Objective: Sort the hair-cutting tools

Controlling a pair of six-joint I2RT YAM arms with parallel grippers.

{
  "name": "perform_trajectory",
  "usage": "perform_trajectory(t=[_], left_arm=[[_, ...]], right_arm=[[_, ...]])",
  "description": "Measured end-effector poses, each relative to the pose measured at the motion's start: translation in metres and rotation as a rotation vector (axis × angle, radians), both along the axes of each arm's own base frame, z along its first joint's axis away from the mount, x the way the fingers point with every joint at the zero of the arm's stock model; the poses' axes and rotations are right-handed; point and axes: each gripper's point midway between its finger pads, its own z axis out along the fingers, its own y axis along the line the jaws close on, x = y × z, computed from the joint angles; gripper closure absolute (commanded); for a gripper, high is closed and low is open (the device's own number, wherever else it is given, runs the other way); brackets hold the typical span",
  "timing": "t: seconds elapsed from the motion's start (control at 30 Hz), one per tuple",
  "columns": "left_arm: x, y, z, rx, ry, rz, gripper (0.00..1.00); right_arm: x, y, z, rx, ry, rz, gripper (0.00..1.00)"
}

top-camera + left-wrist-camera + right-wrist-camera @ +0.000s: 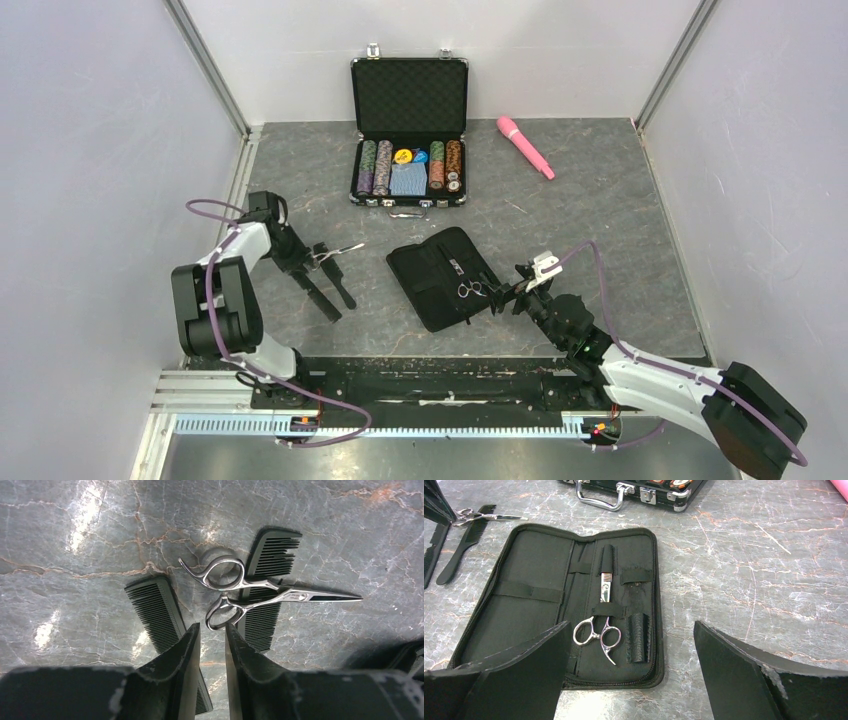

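Loose silver scissors (pixel 280 594) lie across one black comb (pixel 272 555), and a second black comb (pixel 155 610) lies beside them on the left of the table (pixel 338 251). My left gripper (pixel 212 627) is just short of the scissors' ring handle. Its jaws stand slightly apart with nothing between them. A second pair of scissors (pixel 604 592) sits strapped inside the open black pouch (pixel 534 570). My right gripper (pixel 631 625) is wide open and empty, well above the table at the pouch's right side.
An open poker-chip case (pixel 409 130) stands at the back centre, with a pink wand (pixel 525 146) to its right. Grey enclosure walls close in the left, right and back. A metal rail (pixel 400 425) runs along the near edge.
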Motion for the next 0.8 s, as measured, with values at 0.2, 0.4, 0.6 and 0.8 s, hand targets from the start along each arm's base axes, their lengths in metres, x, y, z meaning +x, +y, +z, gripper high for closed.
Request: perform_trajectory(t=[0.2, 0.4, 0.6, 0.8], left_arm=[[0.002, 0.001, -0.004, 0.003, 0.018, 0.001, 0.72], [0.012, 0.003, -0.001, 0.008, 0.004, 0.001, 0.73], [0.009, 0.003, -0.007, 0.013, 0.029, -0.001, 0.74], [0.004, -0.001, -0.008, 0.036, 0.053, -0.018, 0.74]], right_arm=[[0.000, 0.000, 0.000, 0.000, 0.000, 0.000, 0.06], [0.000, 0.000, 0.000, 0.000, 0.000, 0.000, 0.06], [0.000, 0.000, 0.000, 0.000, 0.000, 0.000, 0.06], [0.000, 0.000, 0.000, 0.000, 0.000, 0.000, 0.06]])
